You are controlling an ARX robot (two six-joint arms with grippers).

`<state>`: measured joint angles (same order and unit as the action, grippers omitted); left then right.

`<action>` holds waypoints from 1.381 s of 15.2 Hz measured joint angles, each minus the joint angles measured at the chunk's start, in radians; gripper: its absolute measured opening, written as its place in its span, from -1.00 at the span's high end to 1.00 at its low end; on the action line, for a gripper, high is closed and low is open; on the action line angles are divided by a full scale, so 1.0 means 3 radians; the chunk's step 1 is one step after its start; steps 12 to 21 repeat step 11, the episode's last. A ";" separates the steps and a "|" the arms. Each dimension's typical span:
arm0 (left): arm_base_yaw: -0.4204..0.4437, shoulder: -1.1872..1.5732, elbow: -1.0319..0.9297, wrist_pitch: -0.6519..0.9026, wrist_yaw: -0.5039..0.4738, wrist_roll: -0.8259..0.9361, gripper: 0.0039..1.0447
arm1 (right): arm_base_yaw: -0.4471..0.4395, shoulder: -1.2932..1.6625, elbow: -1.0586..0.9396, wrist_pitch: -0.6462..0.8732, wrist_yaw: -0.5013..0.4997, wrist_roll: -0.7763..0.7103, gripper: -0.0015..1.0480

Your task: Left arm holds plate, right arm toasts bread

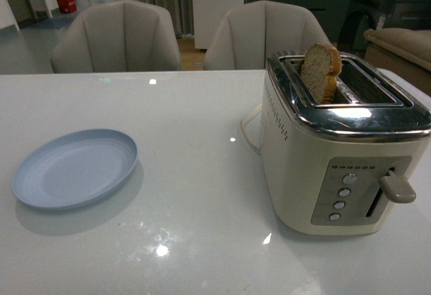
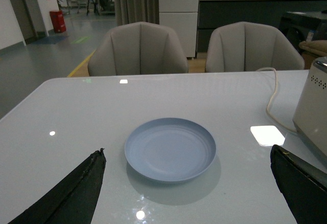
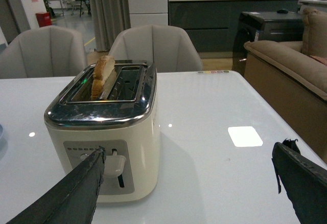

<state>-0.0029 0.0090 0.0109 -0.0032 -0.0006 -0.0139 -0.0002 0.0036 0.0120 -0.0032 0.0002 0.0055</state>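
The pale blue plate (image 1: 74,168) lies empty on the white table at the left; the left wrist view shows the plate (image 2: 170,148) just ahead of my open left gripper (image 2: 187,155), whose black fingertips (image 2: 94,165) stand wide apart on either side of it. The bread (image 1: 320,71) stands upright in the left slot of the cream and chrome toaster (image 1: 337,143), sticking up above the top. In the right wrist view the bread (image 3: 103,75) shows in the toaster (image 3: 104,132), and my open right gripper (image 3: 188,155) is still well back from its lever (image 3: 115,163). Neither arm shows in the front view.
The toaster's lever (image 1: 397,188) is up at the front right. A white cord (image 2: 271,97) runs over the table (image 1: 195,126) behind the toaster. Two grey chairs (image 1: 121,38) stand at the far edge. A sofa (image 3: 286,75) stands to the right of the table.
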 joint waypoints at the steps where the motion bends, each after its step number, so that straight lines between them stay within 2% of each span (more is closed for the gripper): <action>1: 0.0000 0.0000 0.0000 0.0000 0.0000 0.0000 -0.88 | 0.0000 0.0000 0.0000 0.0000 0.0000 0.0000 -0.88; 21: 0.0000 0.0000 0.0000 0.0000 0.0000 0.0001 -0.88 | 0.0000 0.0000 0.0000 -0.0001 0.0000 0.0000 -0.88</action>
